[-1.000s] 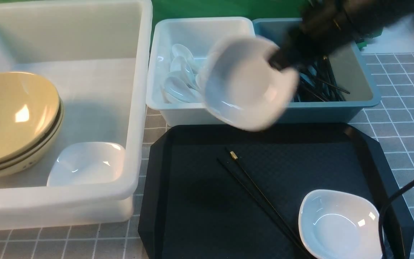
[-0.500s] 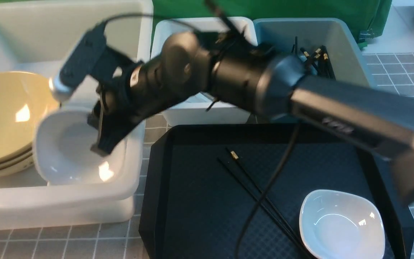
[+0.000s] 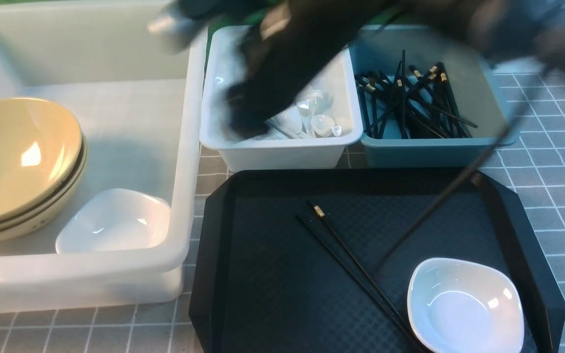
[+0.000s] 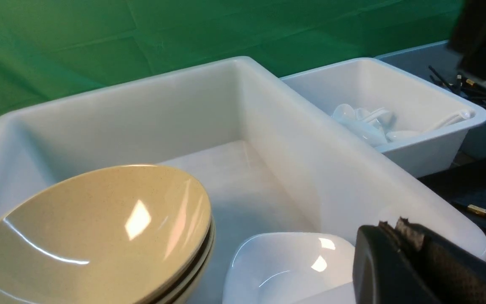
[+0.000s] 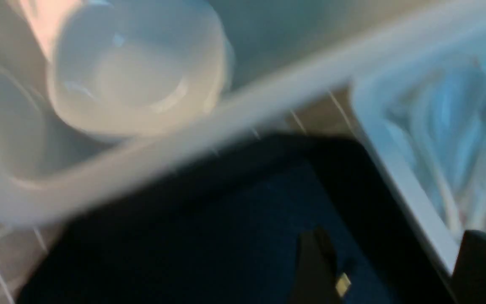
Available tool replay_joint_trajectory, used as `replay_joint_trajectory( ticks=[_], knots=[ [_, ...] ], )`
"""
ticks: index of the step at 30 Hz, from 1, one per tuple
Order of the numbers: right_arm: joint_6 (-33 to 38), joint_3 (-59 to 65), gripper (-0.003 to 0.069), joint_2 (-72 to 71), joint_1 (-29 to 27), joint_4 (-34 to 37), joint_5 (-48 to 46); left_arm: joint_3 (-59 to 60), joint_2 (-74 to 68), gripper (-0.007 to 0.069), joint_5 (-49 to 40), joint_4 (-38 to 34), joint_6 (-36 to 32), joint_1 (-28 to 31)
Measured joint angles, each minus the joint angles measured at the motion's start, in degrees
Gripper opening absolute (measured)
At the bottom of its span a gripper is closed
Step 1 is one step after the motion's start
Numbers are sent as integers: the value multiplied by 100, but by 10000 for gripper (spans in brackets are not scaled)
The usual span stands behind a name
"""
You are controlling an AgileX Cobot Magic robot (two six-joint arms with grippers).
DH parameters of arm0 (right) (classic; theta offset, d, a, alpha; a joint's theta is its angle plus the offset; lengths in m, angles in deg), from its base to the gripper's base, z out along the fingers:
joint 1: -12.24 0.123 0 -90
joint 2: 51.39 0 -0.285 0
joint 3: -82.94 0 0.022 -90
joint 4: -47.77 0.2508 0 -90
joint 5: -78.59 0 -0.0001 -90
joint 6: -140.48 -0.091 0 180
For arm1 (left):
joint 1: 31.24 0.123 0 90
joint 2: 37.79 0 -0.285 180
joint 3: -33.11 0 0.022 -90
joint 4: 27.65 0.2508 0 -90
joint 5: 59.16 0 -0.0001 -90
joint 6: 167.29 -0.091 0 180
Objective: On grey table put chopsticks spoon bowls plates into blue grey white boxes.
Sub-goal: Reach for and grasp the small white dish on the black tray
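Observation:
A white plate point(image 3: 115, 223) lies in the front right corner of the large translucent tub point(image 3: 184, 147), beside stacked yellow-green bowls point(image 3: 17, 157). Both show in the left wrist view: the plate point(image 4: 293, 266) and the bowls point(image 4: 99, 236). My right gripper point(image 3: 245, 120) is a dark blur above the small white bin point(image 3: 282, 154) of spoons point(image 3: 312, 117). In the right wrist view it point(image 5: 395, 270) is open and empty above the tray. A pair of chopsticks point(image 3: 351, 260) and another white plate point(image 3: 464, 306) lie on the black tray point(image 3: 272, 294). My left gripper point(image 4: 399, 223) is shut and empty by the tub's front.
The blue-grey bin point(image 3: 429, 154) holds several chopsticks point(image 3: 410, 103). My right arm's cable point(image 3: 439, 201) hangs blurred over the tray's right half. The grey table point(image 3: 557, 162) shows to the right of the bins and tray.
My right gripper carried a white plate from above the bins into the large tub and let it go. It has now swung back to the right, empty, over the small white bin.

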Motion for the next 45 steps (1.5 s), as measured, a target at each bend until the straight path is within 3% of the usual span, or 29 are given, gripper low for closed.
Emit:
replay_joint_trajectory(
  ticks=[2, 8, 14, 15, 19, 23, 25, 27, 28, 29, 32, 45],
  knots=[
    [-198, 421, 421, -260, -257, -200, -162, 0, 0, -8, -18, -4, 0, 0],
    [-519, 3732, 354, -1528, -1383, -442, 218, 5, 0, -8, -7, -4, 77, 0],
    [-376, 5423, 402, -1745, -1880, -443, 1346, 5, 0, -8, 42, -4, 106, 0],
    [-375, 5716, 443, -1619, -1899, -436, 1822, 23, 0, -8, 75, -4, 110, 0],
    [-326, 5798, 484, -1246, -1899, -388, 2187, 207, 0, -8, 329, -4, 122, 0],
    [-317, 5779, 471, -1016, -1905, -372, 2260, 350, 0, -8, 506, 7, 122, 0],
    [-331, 5735, 358, -944, -1929, -328, 2195, 363, 0, -8, 595, 28, 122, 0],
    [-322, 5735, 311, -944, -1929, -325, 2154, 363, 0, -8, 619, 32, 122, 0],
    [-288, 5703, 187, -963, -1929, -342, 1943, 363, 0, -8, 629, 47, 122, 0],
    [-283, 5676, 134, -992, -1929, -343, 1839, 363, 0, -8, 639, 53, 122, 0],
    [-248, 5501, 37, -1257, -1929, -332, 1525, 363, 0, -8, 641, 73, 122, 0],
    [-336, 4954, 37, -2079, -1929, -259, 1337, 363, 0, -8, 648, 108, 122, 0]
  ],
)
